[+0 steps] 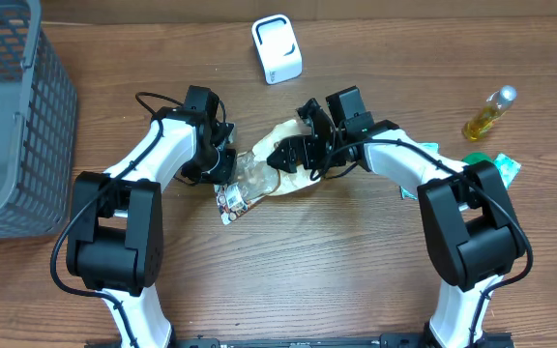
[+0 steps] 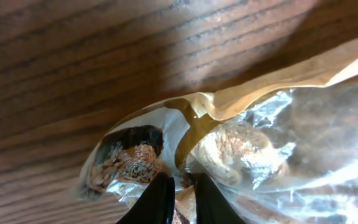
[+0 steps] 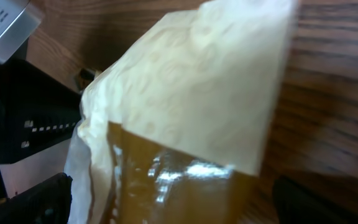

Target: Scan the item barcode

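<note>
The snack bag (image 1: 259, 176) lies flat on the wooden table (image 1: 307, 271) midway between the two arms, its long axis running diagonally. Its printed end points down-left toward the near edge, and its tan paper end points up-right toward the white scanner (image 1: 277, 48) at the far side. The left gripper (image 2: 184, 190) is clenched on the clear film near the printed end, while the right gripper (image 3: 173, 202) stands wide apart astride the tan end, its fingers clear of the paper. A grey basket (image 1: 8, 126) sits far left and a small bottle (image 1: 489, 113) far right.
</note>
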Motion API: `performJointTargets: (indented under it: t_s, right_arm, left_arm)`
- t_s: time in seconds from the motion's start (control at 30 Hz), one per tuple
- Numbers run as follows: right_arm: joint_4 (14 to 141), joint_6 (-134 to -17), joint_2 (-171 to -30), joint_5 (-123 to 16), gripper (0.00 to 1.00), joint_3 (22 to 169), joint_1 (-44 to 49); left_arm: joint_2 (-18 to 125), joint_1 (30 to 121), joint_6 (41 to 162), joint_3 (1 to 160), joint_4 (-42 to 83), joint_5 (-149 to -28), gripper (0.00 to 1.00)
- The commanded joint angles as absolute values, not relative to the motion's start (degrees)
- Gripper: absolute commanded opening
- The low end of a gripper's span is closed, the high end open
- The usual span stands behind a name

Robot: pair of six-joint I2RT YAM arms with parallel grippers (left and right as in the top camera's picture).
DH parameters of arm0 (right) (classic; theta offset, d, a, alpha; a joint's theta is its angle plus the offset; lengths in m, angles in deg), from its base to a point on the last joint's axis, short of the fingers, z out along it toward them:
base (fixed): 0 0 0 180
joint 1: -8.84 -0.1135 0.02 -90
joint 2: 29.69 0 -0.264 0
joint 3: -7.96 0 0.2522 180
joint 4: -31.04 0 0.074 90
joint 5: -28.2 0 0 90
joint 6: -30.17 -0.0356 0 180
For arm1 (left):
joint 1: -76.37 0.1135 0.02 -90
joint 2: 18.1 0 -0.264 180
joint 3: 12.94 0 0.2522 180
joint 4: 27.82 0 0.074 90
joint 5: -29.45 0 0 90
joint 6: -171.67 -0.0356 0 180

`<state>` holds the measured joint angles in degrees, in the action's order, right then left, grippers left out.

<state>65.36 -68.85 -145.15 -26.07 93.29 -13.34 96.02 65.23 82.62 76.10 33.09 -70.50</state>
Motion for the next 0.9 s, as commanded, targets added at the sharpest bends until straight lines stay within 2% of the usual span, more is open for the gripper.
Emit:
performJointTargets:
  t_s: [0.0, 0.3, 0.47, 0.87]
  right_arm:
    - [65.0, -68.7, -144.1, -25.6, 1.0, 93.3, -15.3]
    - [60.3, -70.6, -144.1, -23.1, 0.99, 93.3, -17.3]
    - [58.7, -72.0, -144.0, -20.7, 0.91, 93.4, -17.1]
    - [59.3, -72.0, -142.8, -12.0, 0.84, 93.4, -12.2]
  left_arm:
    - [98.5, 65.4, 81.4, 73.7, 31.7, -64.6, 0.15]
    - [98.5, 65.4, 81.2, 73.7, 31.5, -64.6, 0.16]
    - [98.5, 65.4, 81.1, 73.7, 31.7, -64.5, 0.16]
    - [98.5, 65.4, 80.7, 73.7, 31.7, -64.6, 0.16]
